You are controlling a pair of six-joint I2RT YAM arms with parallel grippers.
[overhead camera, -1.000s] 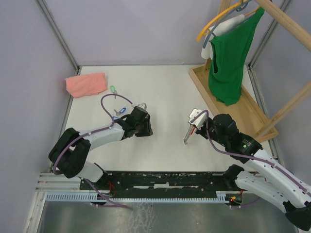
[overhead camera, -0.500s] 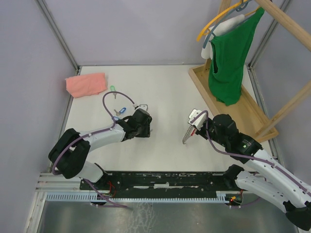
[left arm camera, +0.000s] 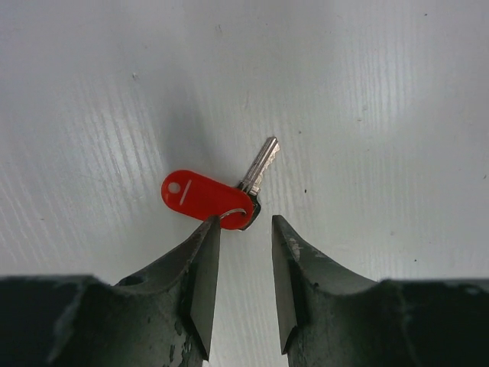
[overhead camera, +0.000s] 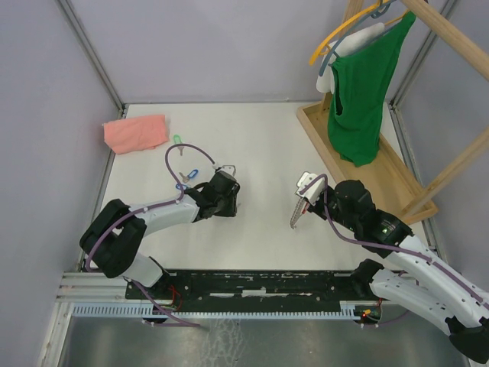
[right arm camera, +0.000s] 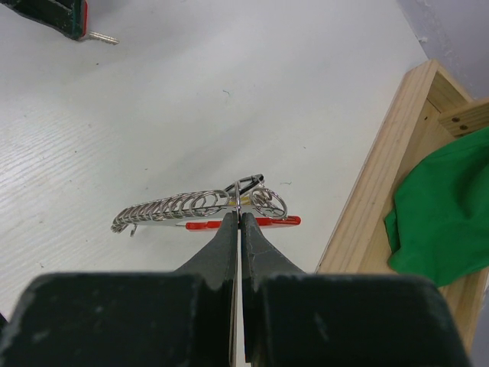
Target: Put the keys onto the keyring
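In the left wrist view a silver key with a red tag [left arm camera: 205, 199] lies flat on the white table. My left gripper [left arm camera: 244, 223] is open just short of it, and its left fingertip [left arm camera: 211, 229] reaches the key's small ring. In the top view the left gripper [overhead camera: 231, 200] hides this key. My right gripper [right arm camera: 239, 216] is shut on the keyring [right arm camera: 176, 208], a metal strip with loops and a red band, and holds it above the table [overhead camera: 295, 212]. A blue-tagged key [overhead camera: 189, 174] and a green-tagged key [overhead camera: 177, 140] lie behind the left arm.
A pink folded cloth [overhead camera: 136, 133] lies at the back left. A wooden rack base [overhead camera: 359, 164] with a hanging green garment [overhead camera: 363, 84] stands at the right. The left gripper and the key's tip also show in the right wrist view [right arm camera: 103, 38].
The left gripper has shifted slightly over the red-tagged key and its cable has bowed further back. The right gripper holds the keyring in nearly the same place.
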